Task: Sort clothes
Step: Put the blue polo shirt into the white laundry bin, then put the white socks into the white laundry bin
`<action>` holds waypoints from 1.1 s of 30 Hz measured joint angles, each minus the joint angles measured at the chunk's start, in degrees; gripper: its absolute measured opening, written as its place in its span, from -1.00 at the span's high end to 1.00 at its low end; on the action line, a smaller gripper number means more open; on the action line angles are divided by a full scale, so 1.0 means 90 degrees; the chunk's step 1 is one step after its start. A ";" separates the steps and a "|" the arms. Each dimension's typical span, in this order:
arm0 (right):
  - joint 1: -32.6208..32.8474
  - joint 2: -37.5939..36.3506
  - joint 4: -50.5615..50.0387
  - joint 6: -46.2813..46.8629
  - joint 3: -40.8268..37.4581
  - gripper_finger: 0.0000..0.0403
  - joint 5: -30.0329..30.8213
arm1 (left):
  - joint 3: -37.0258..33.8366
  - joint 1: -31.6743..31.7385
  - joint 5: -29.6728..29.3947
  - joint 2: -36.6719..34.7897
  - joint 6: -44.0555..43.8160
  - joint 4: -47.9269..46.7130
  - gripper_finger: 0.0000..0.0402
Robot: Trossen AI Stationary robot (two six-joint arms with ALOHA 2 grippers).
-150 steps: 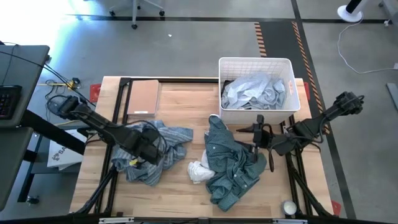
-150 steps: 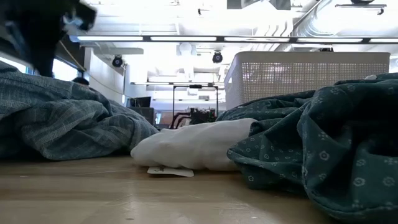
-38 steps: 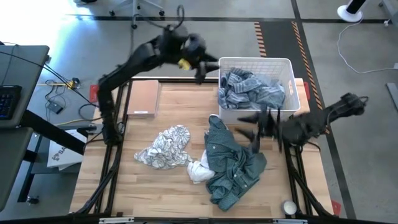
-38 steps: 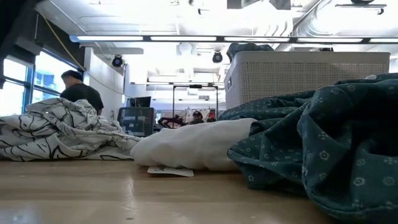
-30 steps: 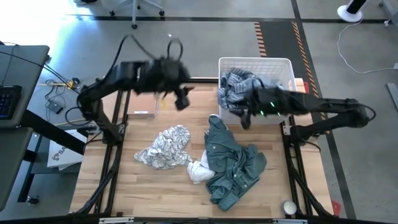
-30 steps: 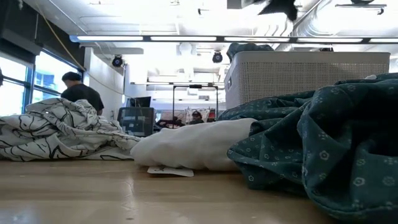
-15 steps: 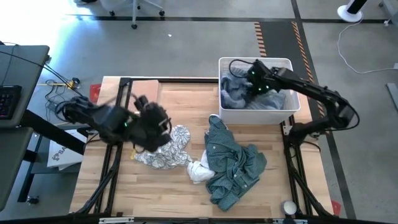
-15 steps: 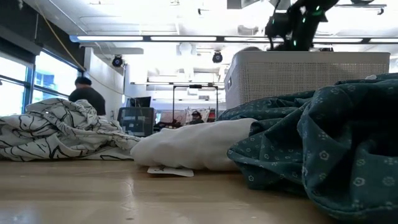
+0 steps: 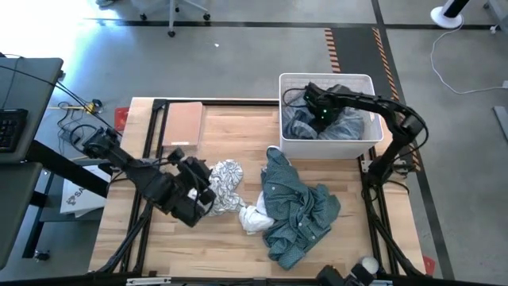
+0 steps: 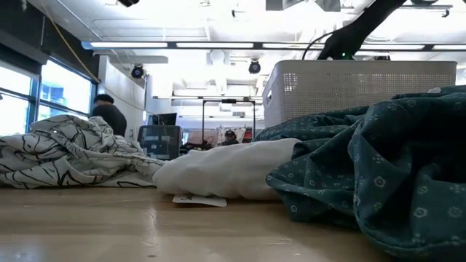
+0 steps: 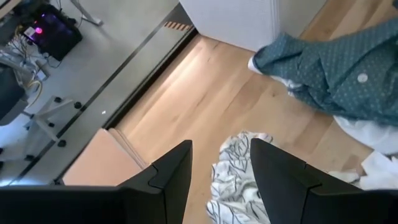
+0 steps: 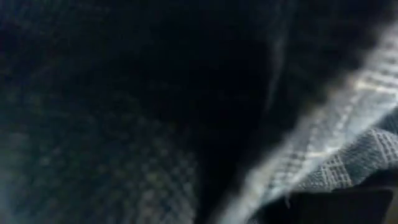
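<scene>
My left gripper [image 9: 200, 195] hangs open above the left part of the white garment with a black line pattern [image 9: 226, 179], which lies crumpled on the table; in the left wrist view the garment [image 11: 239, 180] shows past the two spread fingers. My right gripper [image 9: 316, 111] reaches down into the white slatted basket [image 9: 325, 147], onto the blue-grey striped garment [image 9: 349, 123] lying in it; its wrist view is filled by that fabric [image 12: 348, 137]. A dark green shirt [image 9: 298, 210] and a small white cloth [image 9: 255, 218] lie on the table.
A brown flat board [image 9: 182, 123] lies at the table's far left. The basket stands at the far right, its wall showing in the low view [image 10: 357, 87]. Bare wood lies along the near edge and between board and basket. A person [image 10: 109, 113] stands in the room behind.
My left gripper has swung from beside the basket's far left corner toward the table's near left and down over the patterned garment. My right gripper has gone from the basket's near wall up over its rim and down into the basket onto the striped garment.
</scene>
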 joint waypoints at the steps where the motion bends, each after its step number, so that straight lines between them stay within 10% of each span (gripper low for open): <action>1: 0.0006 -0.0082 0.0005 -0.0039 -0.0016 0.13 0.0104 | -0.0066 -0.0053 -0.0002 0.0002 -0.0112 -0.0002 0.21; 11: 0.0562 -0.3278 0.0455 0.0756 -0.0048 0.13 0.1993 | -0.0152 -0.0482 -0.0572 0.0001 -0.0896 0.0020 0.21; 20: 0.3315 -0.6066 0.4284 0.0990 -0.1879 0.13 -0.0844 | -0.0193 -0.0584 -0.0691 0.0331 -0.1096 0.0071 0.21; 28: 0.6333 -0.5564 0.7716 0.1178 -0.3809 0.13 -0.0211 | -0.1059 -0.0521 -0.0437 0.0542 -0.0894 0.1255 0.21; 33: 0.7366 -0.4574 0.7612 0.0899 -0.3372 0.13 0.0775 | -0.1818 -0.0224 0.1115 0.0544 0.1418 0.3735 0.21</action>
